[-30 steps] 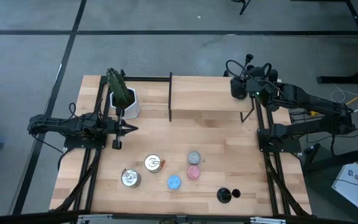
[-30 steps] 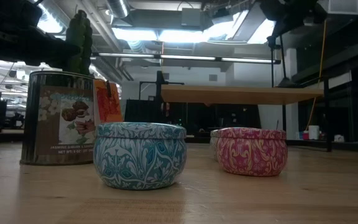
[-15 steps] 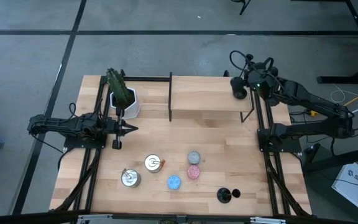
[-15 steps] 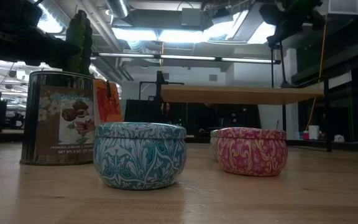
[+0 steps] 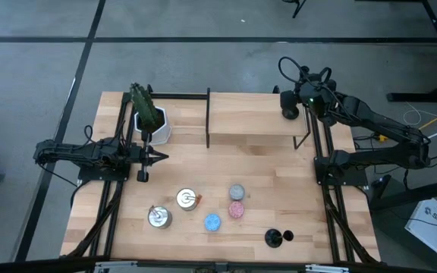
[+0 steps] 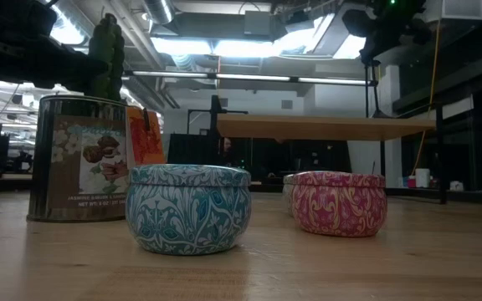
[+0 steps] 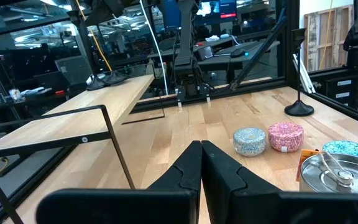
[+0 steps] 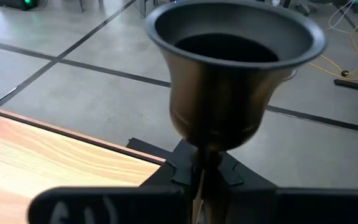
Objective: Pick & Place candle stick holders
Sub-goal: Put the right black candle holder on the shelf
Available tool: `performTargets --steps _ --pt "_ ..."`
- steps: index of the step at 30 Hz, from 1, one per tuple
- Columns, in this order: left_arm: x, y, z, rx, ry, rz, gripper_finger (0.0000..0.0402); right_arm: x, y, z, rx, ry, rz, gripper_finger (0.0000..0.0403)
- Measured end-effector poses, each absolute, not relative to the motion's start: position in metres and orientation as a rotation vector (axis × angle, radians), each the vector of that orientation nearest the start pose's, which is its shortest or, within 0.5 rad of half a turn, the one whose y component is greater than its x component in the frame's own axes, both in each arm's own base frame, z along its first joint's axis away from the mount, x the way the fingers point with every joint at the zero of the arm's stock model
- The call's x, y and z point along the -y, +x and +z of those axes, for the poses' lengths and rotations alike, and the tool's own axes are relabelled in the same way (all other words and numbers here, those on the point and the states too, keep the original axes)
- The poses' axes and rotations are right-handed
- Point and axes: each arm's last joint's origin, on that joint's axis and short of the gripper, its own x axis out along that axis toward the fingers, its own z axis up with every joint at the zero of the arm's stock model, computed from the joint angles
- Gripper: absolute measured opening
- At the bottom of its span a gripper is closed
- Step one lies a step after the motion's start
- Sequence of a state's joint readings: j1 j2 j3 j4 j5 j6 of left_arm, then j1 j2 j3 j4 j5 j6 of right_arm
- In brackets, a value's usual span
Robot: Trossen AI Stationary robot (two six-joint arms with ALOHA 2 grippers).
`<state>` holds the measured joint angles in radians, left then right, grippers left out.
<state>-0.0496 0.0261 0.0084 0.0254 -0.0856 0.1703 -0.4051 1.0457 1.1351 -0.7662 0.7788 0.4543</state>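
Right gripper is clamped tight on the thin stem of a matte black candle stick holder, held cup-up with its base down on the raised wooden shelf at the table's far right corner. A second black candle stick holder stands on the table near the front right edge. Left gripper waits at the left side with its fingers pressed together, holding nothing, near the potted cactus.
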Motion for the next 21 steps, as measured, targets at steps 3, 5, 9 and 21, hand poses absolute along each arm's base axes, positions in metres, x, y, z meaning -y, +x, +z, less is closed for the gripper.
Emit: performTargets --steps 3,5,9,21 --pt "0.002 0.099 0.167 0.005 0.170 0.037 0.0004 0.096 0.171 0.358 -0.443 0.240 -1.264 0.0015" --pt "0.002 0.099 0.167 0.005 0.170 0.037 0.0004 0.095 0.171 0.358 -0.443 0.240 -1.262 0.0016" --pt "0.002 0.099 0.167 0.005 0.170 0.037 0.0004 0.095 0.169 0.359 -0.446 0.240 -1.257 0.0017" --pt "0.002 0.099 0.167 0.005 0.170 0.037 0.0004 0.091 0.161 0.361 -0.455 0.243 -1.232 0.0019"
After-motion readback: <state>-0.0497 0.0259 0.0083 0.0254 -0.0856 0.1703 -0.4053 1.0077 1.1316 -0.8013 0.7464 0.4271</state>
